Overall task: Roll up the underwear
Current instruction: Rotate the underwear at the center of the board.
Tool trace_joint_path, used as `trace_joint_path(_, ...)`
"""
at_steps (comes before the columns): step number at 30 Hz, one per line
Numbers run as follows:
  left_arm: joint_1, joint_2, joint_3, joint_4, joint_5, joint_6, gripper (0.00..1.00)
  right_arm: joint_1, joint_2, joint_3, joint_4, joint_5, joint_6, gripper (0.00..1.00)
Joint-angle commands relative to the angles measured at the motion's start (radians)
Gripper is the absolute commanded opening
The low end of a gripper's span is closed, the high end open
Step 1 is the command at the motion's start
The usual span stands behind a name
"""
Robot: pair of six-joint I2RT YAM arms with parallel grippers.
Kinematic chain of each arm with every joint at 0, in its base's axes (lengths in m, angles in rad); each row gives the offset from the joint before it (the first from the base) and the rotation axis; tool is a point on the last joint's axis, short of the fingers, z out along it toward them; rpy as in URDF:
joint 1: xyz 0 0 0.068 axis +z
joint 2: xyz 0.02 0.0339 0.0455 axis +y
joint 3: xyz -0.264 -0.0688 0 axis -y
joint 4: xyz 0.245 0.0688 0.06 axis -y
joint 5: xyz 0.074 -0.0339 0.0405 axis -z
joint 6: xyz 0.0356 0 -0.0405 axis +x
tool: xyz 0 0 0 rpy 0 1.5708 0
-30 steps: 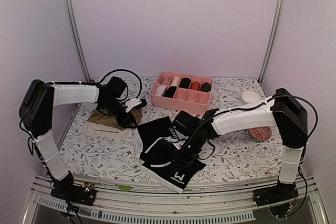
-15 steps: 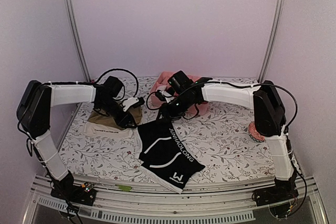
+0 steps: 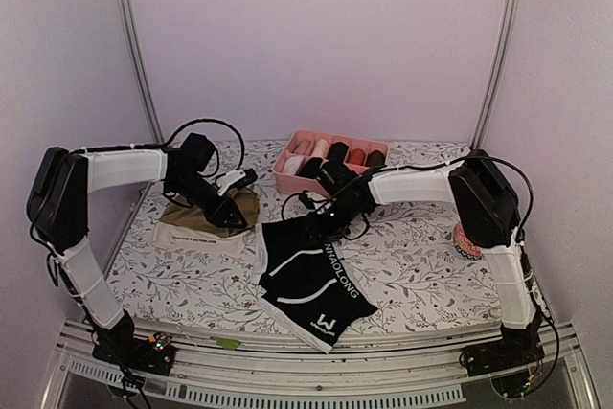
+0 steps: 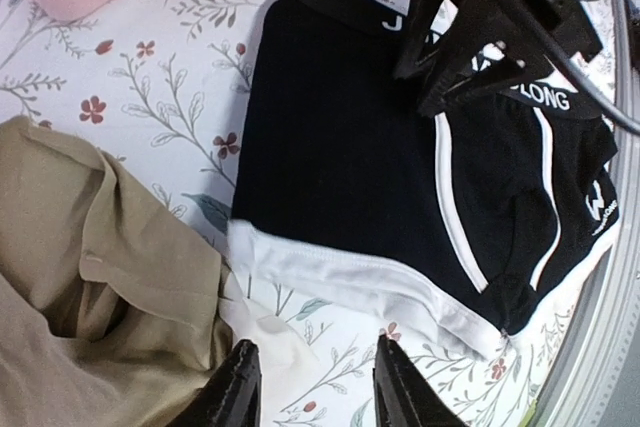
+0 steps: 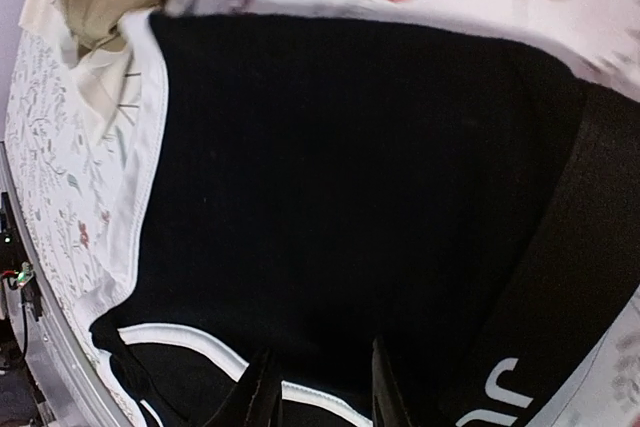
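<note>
Right gripper (image 5: 320, 392) jaws apart, low over black underwear (image 5: 330, 177) | left gripper (image 4: 312, 387) jaws apart, just beside olive underwear (image 4: 90, 277)

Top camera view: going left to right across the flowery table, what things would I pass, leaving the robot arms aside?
First the olive-brown underwear → black underwear with white trim → red-and-white patterned ball. The pink divided box overlaps the black pair sideways, so it is left out.
</note>
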Motion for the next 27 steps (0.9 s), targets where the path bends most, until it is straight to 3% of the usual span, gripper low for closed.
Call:
trace_joint_path(1, -0.015, 0.022, 0.058, -0.047, 0.075, 0.055, 0.40, -0.066, -0.091, -0.209, -0.022, 0.177, 0.072, 0.32)
trace_joint_path(6, -0.081, 0.048, 0.073, -0.044, 0.059, 0.082, 0.40, -0.131, -0.202, -0.397, 0.022, 0.213, 0.135, 0.30)
trace_joint_path(9, -0.131, 0.062, 0.068, -0.032, 0.046, 0.092, 0.40, -0.139, -0.287, -0.457, 0.092, 0.167, 0.157, 0.34)
trace_joint_path(17, -0.337, 0.099, 0.073, 0.013, 0.056, 0.121, 0.39, -0.160, -0.453, -0.449, 0.140, 0.112, 0.110, 0.39)
trace_joint_path(27, -0.585, 0.172, 0.026, 0.081, 0.035, 0.142, 0.36, -0.216, -0.535, -0.496, 0.096, 0.092, 0.075, 0.39)
